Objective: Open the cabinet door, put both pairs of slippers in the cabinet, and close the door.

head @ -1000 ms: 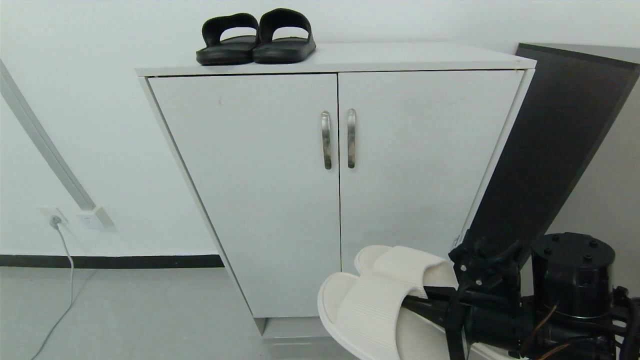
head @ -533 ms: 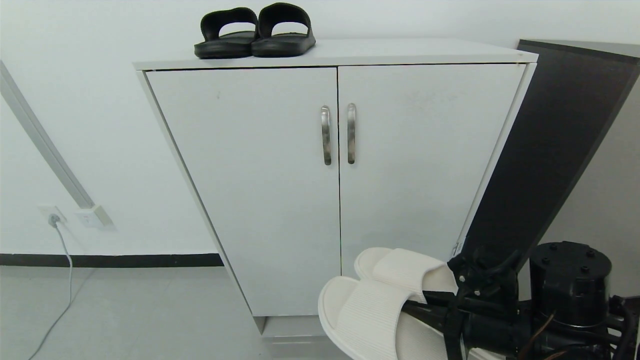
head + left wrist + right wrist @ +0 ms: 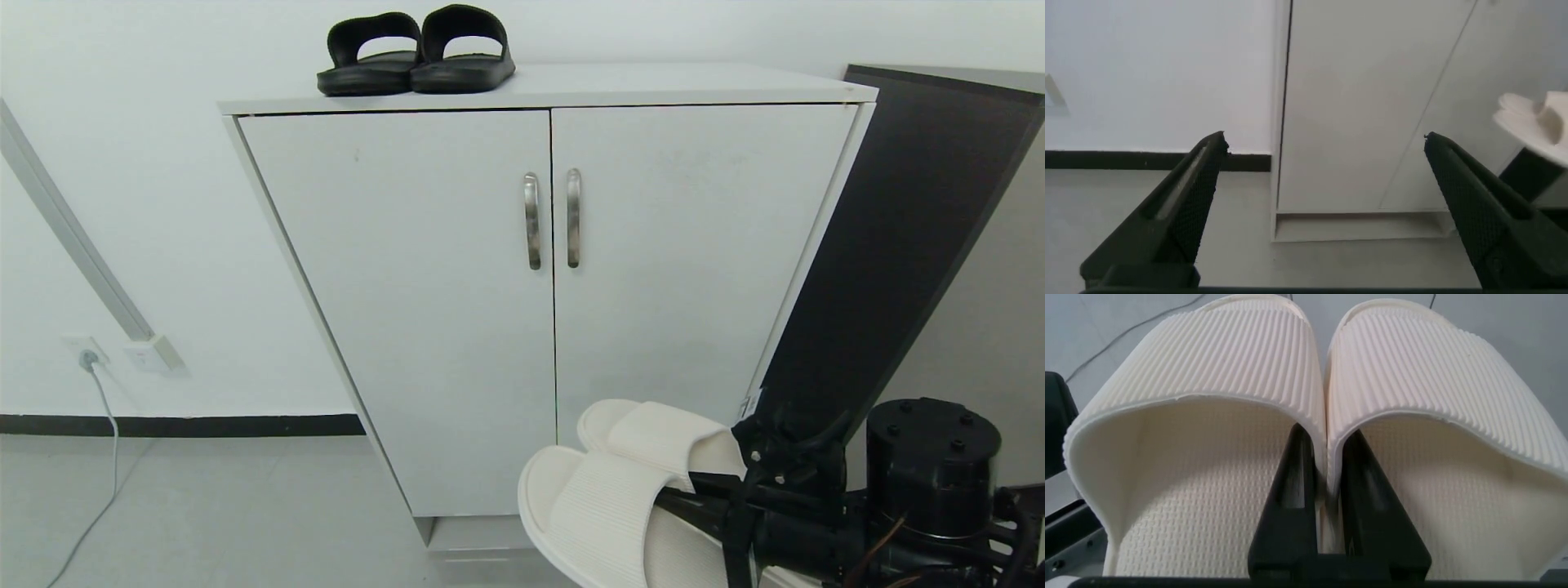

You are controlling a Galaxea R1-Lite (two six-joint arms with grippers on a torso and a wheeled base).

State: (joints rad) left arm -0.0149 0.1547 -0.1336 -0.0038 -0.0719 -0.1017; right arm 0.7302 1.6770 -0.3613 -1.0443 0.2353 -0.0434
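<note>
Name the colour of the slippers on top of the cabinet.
Black. The slippers show best in the head view.

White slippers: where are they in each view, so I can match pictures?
Head view: white slippers low, before the cabinet, on the right gripper.
Left wrist view: their toes beside the cabinet front.
Right wrist view: side by side, clamped by the right gripper.
Shared landmark: the cabinet, head and left wrist.

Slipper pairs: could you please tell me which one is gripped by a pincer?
The cream ribbed slippers, clamped in the right pincer; the black slides sit atop the white cabinet.
</note>
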